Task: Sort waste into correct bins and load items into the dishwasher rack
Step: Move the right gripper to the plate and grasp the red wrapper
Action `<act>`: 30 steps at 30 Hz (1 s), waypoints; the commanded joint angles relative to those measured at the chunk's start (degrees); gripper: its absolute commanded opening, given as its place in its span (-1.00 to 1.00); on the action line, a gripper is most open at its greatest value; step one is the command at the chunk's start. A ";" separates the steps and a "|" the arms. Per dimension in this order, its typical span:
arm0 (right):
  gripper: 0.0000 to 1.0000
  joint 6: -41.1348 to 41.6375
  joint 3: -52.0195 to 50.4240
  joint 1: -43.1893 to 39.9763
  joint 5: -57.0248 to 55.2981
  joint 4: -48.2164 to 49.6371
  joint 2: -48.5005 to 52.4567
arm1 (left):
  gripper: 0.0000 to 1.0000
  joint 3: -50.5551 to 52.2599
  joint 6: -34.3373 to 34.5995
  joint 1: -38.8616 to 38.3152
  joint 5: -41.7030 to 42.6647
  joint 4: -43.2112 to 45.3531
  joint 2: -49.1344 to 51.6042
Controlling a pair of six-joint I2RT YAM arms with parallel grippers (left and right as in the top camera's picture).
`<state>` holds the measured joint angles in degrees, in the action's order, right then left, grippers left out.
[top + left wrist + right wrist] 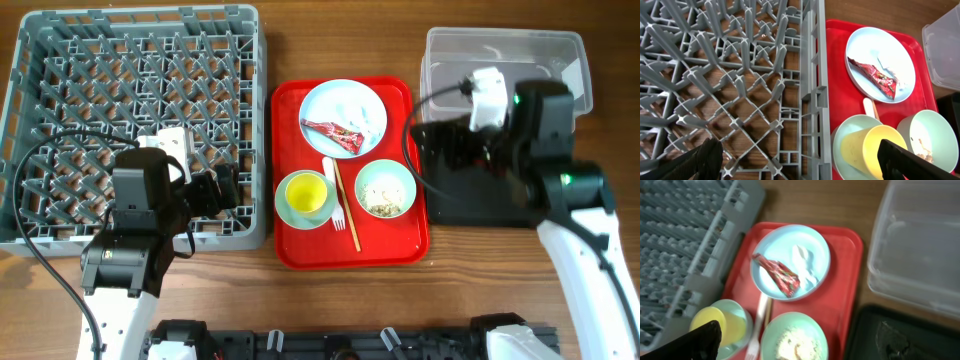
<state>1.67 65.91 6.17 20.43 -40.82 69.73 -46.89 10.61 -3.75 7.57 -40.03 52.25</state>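
The grey dishwasher rack (140, 60) is at the left, with nothing in it. A pale blue plate (352, 100) on the red tray holds the crumpled red wrapper (334, 133) and a white scrap (362, 118). One mint bowl (287, 205) holds the yellow cup (308, 193). The other mint bowl (386, 170) holds rice crumbs (383, 197). The white fork (333, 195) and the chopstick (346, 205) lie between the bowls. My left gripper (222, 188) is open and empty over the rack's front right corner. My right gripper (445, 150) is open and empty over the black tray (470, 205); both fingers show in its wrist view.
The red tray (400, 240) sits between the rack and the bins. The clear tub (505, 60) stands at the back right, behind the black tray, with nothing in it. Bare wooden table lies along the front.
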 commanded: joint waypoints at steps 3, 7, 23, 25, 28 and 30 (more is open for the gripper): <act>0.99 -4.26 16.87 7.04 -3.17 -4.35 15.21 | 1.00 -1.25 2.19 4.85 0.26 0.13 0.07; 0.99 -3.91 30.88 12.81 -14.16 -7.13 26.23 | 1.00 -4.63 2.01 8.92 0.28 -1.68 1.22; 0.02 12.76 34.91 16.76 -17.70 -2.91 59.82 | 1.00 -5.84 2.03 9.01 0.31 -4.42 4.07; -0.14 13.60 34.88 16.74 -17.70 -3.69 60.30 | 1.00 -5.84 2.03 9.01 0.31 -4.42 4.07; -0.49 13.57 34.88 16.74 -17.68 -4.94 60.30 | 1.00 -5.84 2.03 9.01 0.31 -4.44 4.07; -0.89 13.60 34.91 16.74 -17.66 -6.03 60.17 | 1.00 -5.84 2.03 9.01 0.31 -4.44 4.07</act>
<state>14.90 100.16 22.70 3.33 -45.95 128.95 -51.75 12.14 4.91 7.57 -44.42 56.36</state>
